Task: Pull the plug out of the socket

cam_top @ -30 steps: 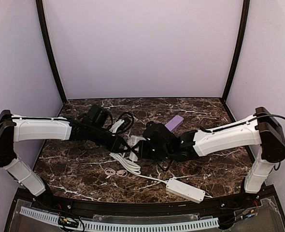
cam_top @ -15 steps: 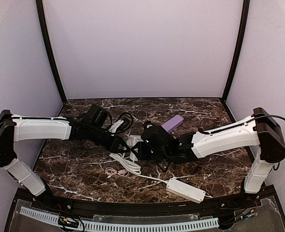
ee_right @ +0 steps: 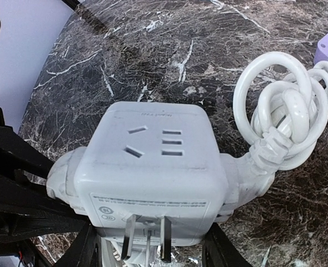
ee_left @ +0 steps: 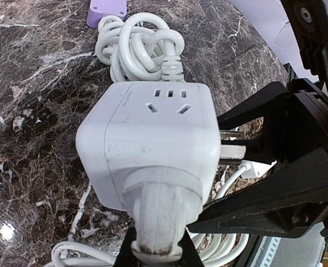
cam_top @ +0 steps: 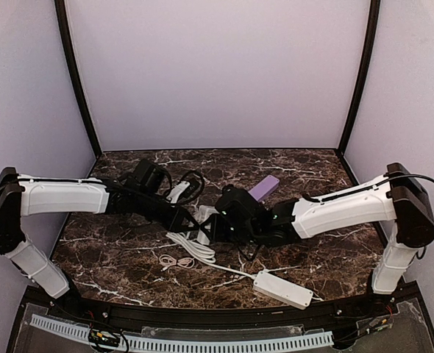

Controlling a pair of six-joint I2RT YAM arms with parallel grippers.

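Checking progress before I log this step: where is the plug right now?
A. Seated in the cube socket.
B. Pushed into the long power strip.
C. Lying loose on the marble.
A: in the left wrist view the plug sits flush in the socket, pinched by the left tool.
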